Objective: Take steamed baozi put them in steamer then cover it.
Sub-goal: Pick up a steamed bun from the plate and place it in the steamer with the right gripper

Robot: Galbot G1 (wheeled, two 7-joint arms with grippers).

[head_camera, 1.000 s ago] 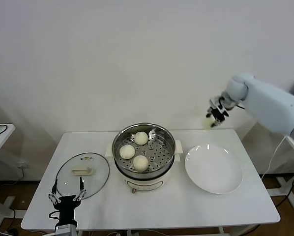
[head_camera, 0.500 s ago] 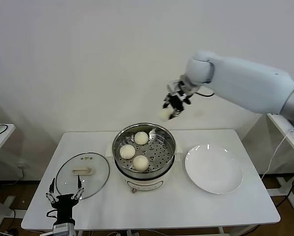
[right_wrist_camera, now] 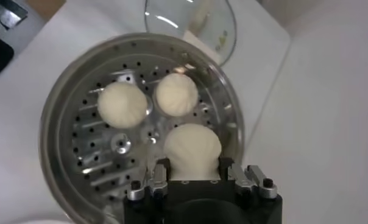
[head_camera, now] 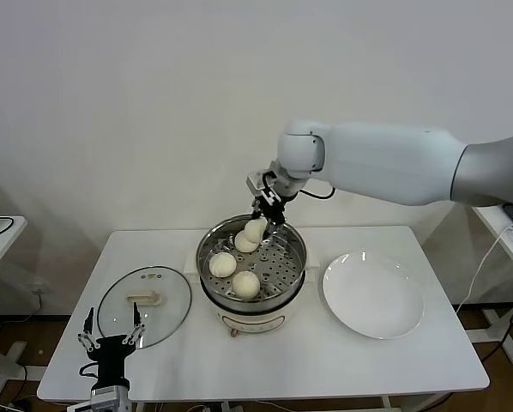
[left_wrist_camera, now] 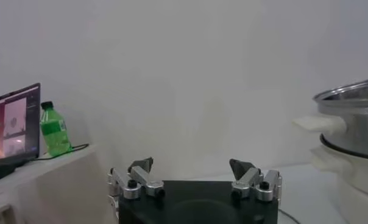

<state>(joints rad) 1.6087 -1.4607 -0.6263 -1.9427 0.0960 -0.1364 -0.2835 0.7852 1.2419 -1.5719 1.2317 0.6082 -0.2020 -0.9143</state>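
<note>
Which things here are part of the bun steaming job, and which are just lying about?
Job: held baozi in right gripper; baozi in steamer; cover on table; open left gripper.
Lying about: white plate; green bottle; laptop.

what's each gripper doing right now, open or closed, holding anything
Left gripper: open, holding nothing, above the table's front edge near the cover.
Right gripper: shut on a baozi, over the steamer.

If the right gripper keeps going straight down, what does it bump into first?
Probably the back baozi in the steamer. The right gripper points down over it, its fingers shut on a baozi, so that bun likely touches first.
</note>
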